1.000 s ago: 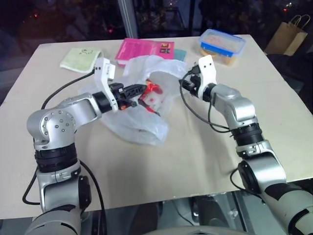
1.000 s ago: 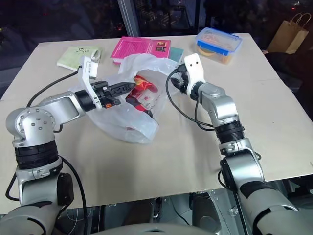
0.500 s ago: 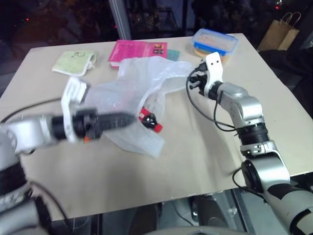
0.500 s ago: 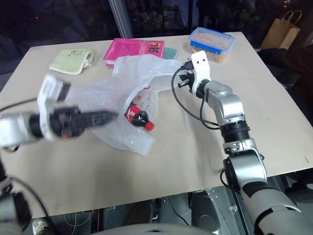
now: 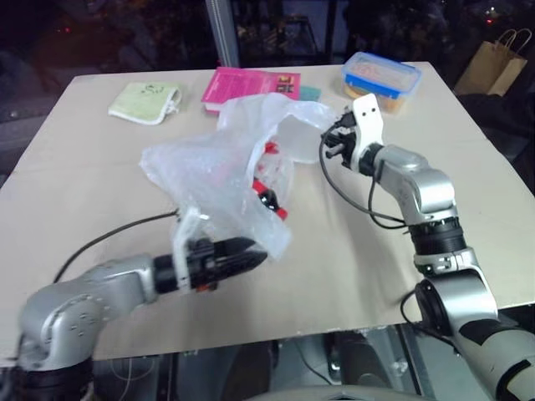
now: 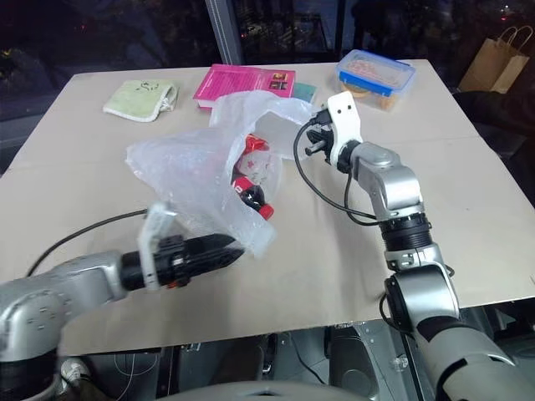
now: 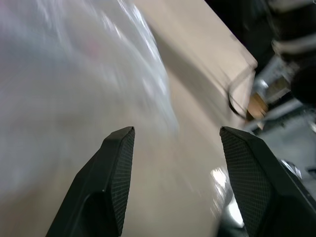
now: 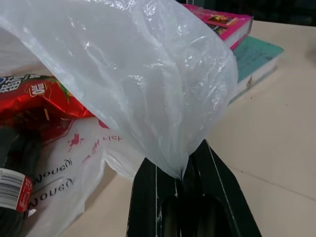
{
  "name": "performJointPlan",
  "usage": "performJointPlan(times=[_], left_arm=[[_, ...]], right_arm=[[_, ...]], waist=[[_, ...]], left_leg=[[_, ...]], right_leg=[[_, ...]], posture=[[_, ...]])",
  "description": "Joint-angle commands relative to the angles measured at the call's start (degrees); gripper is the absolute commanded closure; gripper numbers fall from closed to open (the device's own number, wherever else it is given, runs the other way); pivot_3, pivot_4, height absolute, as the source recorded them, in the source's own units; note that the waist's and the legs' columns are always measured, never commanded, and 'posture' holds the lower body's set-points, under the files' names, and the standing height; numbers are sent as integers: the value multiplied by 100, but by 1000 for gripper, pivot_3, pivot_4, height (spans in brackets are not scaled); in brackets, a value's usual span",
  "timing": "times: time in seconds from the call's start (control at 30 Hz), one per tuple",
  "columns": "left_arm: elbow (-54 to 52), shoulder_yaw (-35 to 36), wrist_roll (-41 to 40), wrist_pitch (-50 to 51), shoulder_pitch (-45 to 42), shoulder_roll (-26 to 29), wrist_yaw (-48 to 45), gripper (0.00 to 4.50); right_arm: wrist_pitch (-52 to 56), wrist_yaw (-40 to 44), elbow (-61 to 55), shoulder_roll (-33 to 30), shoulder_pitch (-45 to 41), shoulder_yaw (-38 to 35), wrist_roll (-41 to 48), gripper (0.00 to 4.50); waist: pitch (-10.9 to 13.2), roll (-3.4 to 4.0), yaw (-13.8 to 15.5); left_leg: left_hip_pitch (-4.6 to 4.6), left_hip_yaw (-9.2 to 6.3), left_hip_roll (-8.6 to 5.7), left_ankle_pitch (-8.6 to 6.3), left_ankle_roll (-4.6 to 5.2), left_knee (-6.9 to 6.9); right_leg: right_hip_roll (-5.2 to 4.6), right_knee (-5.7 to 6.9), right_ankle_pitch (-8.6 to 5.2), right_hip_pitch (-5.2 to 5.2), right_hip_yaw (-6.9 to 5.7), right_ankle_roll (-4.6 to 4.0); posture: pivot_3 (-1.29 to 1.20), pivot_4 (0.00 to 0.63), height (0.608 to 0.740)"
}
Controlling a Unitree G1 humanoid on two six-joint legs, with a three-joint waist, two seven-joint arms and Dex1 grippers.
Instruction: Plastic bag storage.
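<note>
Here the plastic bag (image 5: 219, 171) lies mid-bench (image 5: 100, 200) — a red snack packet (image 8: 37, 94) and dark bottle (image 6: 251, 195) inside. Right gripper (image 8: 180, 170) jaws pinch its rim; left gripper (image 7: 173, 148) jaws wide, empty.

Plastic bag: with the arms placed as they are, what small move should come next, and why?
Probably bring the open left gripper forward to the bag's near edge. The right gripper is shut on the far rim, holding the mouth up, with a bottle and red packet inside, while the left hangs empty beside it.
</note>
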Motion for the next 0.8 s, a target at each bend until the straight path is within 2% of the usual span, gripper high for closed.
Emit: performJointPlan(times=[0.03,0.2,0.3,0.4,0.43,0.5,0.53,0.57,0.63,0.7,0.8], left_arm=[[111,-299,265,-238,-336,-312,513,1629],[565,-909,783,-179,-762,-729,1081,1629],[650,-825,616,-6,-891,-985,1350,1629],[688,-768,456,-153,-988,-1187,1231,1629],[790,-638,131,-114,-1096,-1378,1272,1629],[1032,-148,-1253,-52,-1367,-1669,1530,1629],[1176,87,-2207,-109,-1486,-1631,1773,2207],[1298,278,-3226,-253,-1618,-1419,1974,2551],[1577,561,-4702,-571,-1924,-868,2398,3438],[2067,976,-5203,-734,-2522,-513,2625,4438],[3039,1394,-5253,-718,-3602,16,2733,4485]], right_arm=[[92,2,-388,-75,-13,-37,4,4500],[246,-34,-547,-128,67,-52,8,4500],[315,-45,-633,-174,112,-64,0,4500],[342,-46,-653,-214,121,-104,2,4500],[350,-42,-648,-226,110,-115,10,4500],[431,-19,-681,-241,68,-196,110,4500],[488,19,-718,-272,38,-244,169,4500],[592,68,-748,-271,-27,-391,337,4500],[924,155,-793,-231,-201,-810,835,4500],[1349,332,-829,-275,-424,-1199,1404,4500],[1889,415,-776,-288,-901,-1819,2227,4500]], waist=[[0,0,-8],[0,1,-38],[0,0,-33],[0,0,-31],[0,0,-28],[0,-1,-10],[1,-2,-10],[1,-2,-9],[5,-7,-28],[8,-2,-24],[8,-2,-14]], left_leg=[[0,0,0,0,0,0],[2,2,1,0,1,-1],[0,2,0,-1,1,-1],[0,0,0,-1,1,-1],[0,0,0,-1,1,-1],[0,0,-1,-1,1,1],[-4,-3,0,-1,2,5],[-6,-7,2,-1,2,7],[-6,-16,5,-1,1,8],[-6,-38,12,-1,1,7],[-11,-34,-2,0,2,10]], right_leg=[[0,3,0,-1,0,0],[2,8,0,-2,1,0],[2,6,0,-2,1,0],[2,6,0,-2,-1,0],[2,6,0,-2,-1,0],[0,6,0,-1,-2,0],[0,6,0,-1,-5,1],[0,6,0,-1,-9,1],[-1,12,0,-4,-9,0],[4,14,0,-11,-7,0],[3,15,0,-8,-13,0]], posture=[[0,150,740],[0,150,740],[0,150,740],[0,150,740],[0,150,740],[0,150,740],[0,150,740],[0,150,740],[0,150,740],[0,150,740],[0,150,740]])
